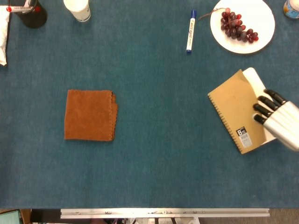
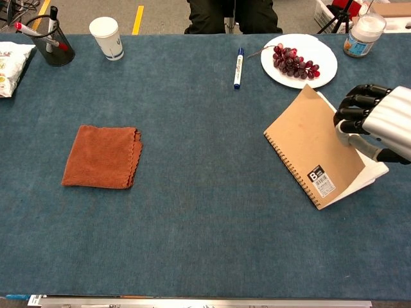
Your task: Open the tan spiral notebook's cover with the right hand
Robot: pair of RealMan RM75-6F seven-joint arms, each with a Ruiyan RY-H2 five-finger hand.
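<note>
The tan spiral notebook lies askew near the table's right edge, with its spiral along the lower-left side. Its cover is raised off the white pages, which show along the free edge. My right hand pinches that free edge of the cover, dark fingers on top and thumb at the edge. Most of the hand and arm run out of frame to the right. My left hand is in neither view.
A white plate of grapes sits just behind the notebook, with a blue marker to its left. A folded brown cloth lies mid-left. A paper cup and pen holder stand far left.
</note>
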